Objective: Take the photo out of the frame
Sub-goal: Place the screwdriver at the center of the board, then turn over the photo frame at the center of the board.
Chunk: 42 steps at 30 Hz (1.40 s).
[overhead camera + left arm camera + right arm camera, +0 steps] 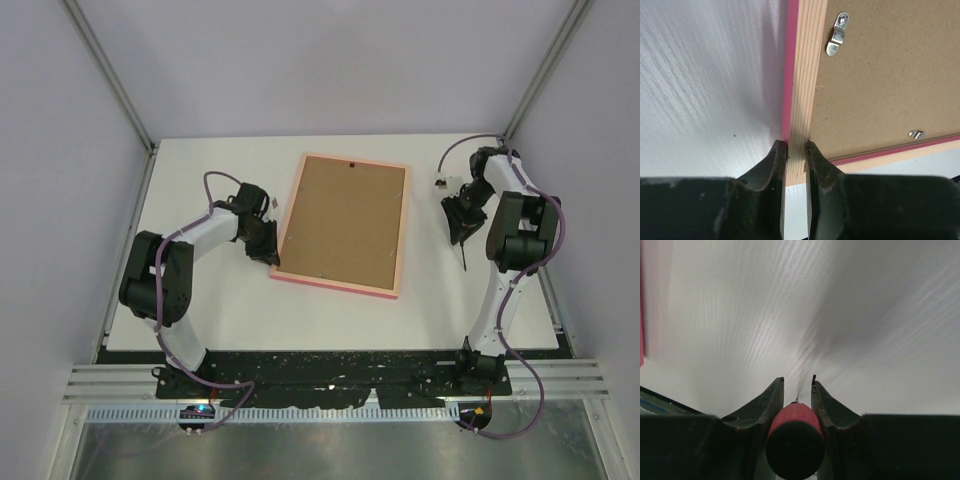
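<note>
The pink frame (336, 287) lies face down on the white table, its brown backing board (345, 220) facing up. The photo is hidden under the board. My left gripper (270, 256) is shut on the frame's near-left corner. In the left wrist view the gripper (796, 146) pinches the pale wooden rail of the frame (805, 75) beside the board (890, 80). My right gripper (462, 236) is right of the frame, apart from it. It is shut on a red-handled tool (794, 432) whose thin tip points down at the table, as the right wrist view of the gripper (797, 381) shows.
Metal turn clips (837, 35) (915, 134) hold the backing board in the frame. The white table (220, 310) is walled at the back and sides. A black rail with the arm bases runs along the near edge. A strip of pink frame edge (641, 315) shows at far left.
</note>
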Each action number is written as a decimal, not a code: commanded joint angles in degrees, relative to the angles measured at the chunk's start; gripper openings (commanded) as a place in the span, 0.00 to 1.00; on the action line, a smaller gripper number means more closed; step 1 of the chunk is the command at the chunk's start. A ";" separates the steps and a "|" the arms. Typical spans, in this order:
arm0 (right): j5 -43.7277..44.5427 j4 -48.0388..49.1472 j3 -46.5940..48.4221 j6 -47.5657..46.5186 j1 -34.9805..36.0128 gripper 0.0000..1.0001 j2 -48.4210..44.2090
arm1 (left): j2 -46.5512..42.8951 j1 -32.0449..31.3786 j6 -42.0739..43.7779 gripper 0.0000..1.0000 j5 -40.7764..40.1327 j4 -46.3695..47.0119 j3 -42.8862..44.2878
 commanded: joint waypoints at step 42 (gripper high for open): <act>7.78 35.91 -19.58 20.25 3.65 0.54 -20.09 | -2.75 0.35 -1.02 0.35 0.73 1.48 2.44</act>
